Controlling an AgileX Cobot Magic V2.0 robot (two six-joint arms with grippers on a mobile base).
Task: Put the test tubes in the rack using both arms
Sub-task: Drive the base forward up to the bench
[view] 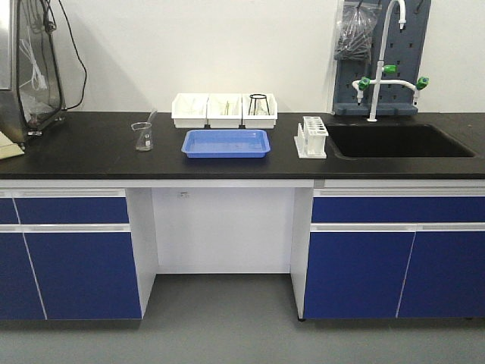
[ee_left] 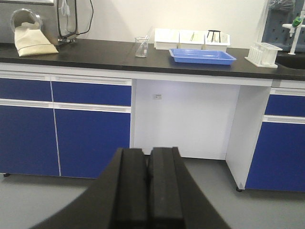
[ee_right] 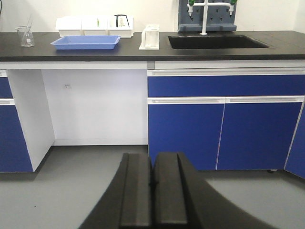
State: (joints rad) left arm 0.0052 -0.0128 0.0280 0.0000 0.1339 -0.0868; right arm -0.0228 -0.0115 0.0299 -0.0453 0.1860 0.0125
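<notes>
In the lower middle of each wrist view, the left gripper [ee_left: 147,160] and the right gripper [ee_right: 152,162] show two matte black, flat-faced, block-like fingers pressed together with only a thin seam between them, clasping nothing, above grey floor [ee_left: 38,200]. Right of centre in the front view, the rack [view: 311,138], a small white plastic block with round holes on top and short pegs along its left side, stands on the smooth black worktop [view: 91,148], between the shallow blue plastic tray [view: 226,142] and the sunken black sink [view: 402,142]. The test tubes are too fine to make out with certainty; a clear glass beaker [view: 142,136] stands left of the tray, and three white bins [view: 224,111] sit behind it.
</notes>
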